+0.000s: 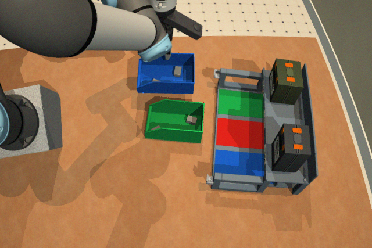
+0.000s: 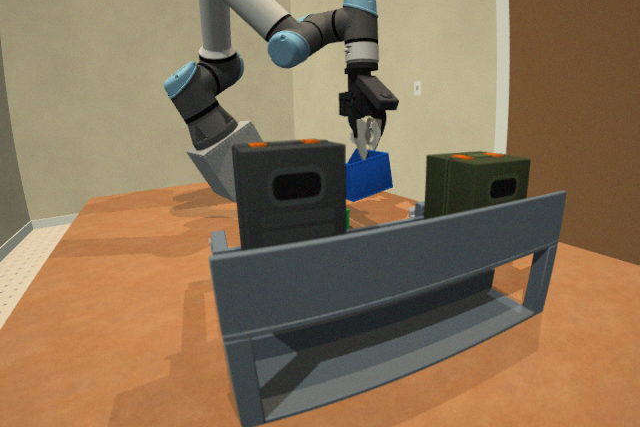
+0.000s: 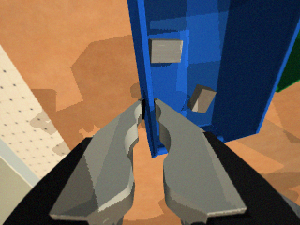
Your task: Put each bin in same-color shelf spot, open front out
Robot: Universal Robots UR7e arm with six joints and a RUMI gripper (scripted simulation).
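My gripper (image 3: 148, 99) is shut on the far side wall of the blue bin (image 1: 165, 73), one finger inside and one outside. The bin hangs a little above the table, seen in the exterior view (image 2: 368, 174), with two grey parts (image 1: 177, 71) inside. The gripper also shows in the top view (image 1: 167, 56) and in the exterior view (image 2: 366, 145). The green bin (image 1: 174, 121) sits on the table with grey parts (image 1: 190, 119) in it. The grey shelf (image 1: 258, 128) stands to the right with green (image 1: 240, 101), red (image 1: 239, 133) and blue (image 1: 238, 162) marks.
Two dark cases stand on the shelf's top board, one olive (image 1: 285, 81) and one charcoal (image 1: 290, 147). My arm's grey base block (image 1: 28, 120) is at the left. The table's far edge runs just behind the blue bin.
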